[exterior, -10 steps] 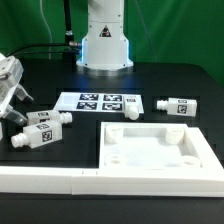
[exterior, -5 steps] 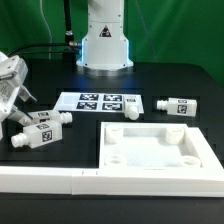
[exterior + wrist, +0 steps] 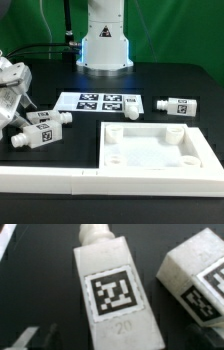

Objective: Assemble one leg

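Two legs (image 3: 38, 133) lie together at 9 o'clock from the tabletop (image 3: 155, 150); your gripper (image 3: 14, 102) hangs over one (lining up a grab, I'd guess), and its fingers are mostly open

The exterior camera sat out front of the table (image 3: 190, 85), raised a bit and tilted down, facing the robot base (image 3: 105, 45) at the top middle of the frame. It was far enough back to fit the marker board (image 3: 100, 101), the tabletop (image 3: 150, 128) and the rail (image 3: 60, 180) along the bottom. The wrist camera was super close, looking down onto one tagged leg (image 3: 112, 286) with a second leg (image 3: 200, 286) beside it. As far as I could tell, both views shared that pair of legs (image 3: 40, 132), at the exterior frame's left middle.
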